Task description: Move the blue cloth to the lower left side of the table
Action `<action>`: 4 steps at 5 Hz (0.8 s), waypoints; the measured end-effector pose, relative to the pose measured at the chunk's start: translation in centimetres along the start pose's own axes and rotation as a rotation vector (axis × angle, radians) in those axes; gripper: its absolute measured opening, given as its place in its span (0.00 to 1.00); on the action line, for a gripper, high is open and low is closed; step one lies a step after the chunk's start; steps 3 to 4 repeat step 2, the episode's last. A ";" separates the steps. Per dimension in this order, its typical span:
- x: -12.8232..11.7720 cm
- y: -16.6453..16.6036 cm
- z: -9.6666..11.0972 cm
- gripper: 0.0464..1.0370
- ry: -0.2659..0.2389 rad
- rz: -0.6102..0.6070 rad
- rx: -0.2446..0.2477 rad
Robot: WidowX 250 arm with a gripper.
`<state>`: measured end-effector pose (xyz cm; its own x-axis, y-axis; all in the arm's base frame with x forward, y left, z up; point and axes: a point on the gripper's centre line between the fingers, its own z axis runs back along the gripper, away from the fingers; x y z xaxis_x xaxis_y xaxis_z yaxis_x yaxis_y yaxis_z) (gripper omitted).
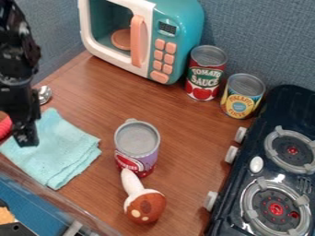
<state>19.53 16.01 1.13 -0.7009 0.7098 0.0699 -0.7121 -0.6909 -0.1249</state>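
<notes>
While near labelled can [140, 154], cloth [60, 154] under tool [26, 139]

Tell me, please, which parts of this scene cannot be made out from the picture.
All in the camera view:
Blue cloth: partly hidden behind the gripper.
Spoon: partly hidden behind the gripper.
Red object: cut off by the left edge.
Toy stove: cut off by the right edge.
</notes>
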 end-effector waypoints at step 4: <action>-0.5 -0.9 4.6 0.96 0.093 0.012 -0.076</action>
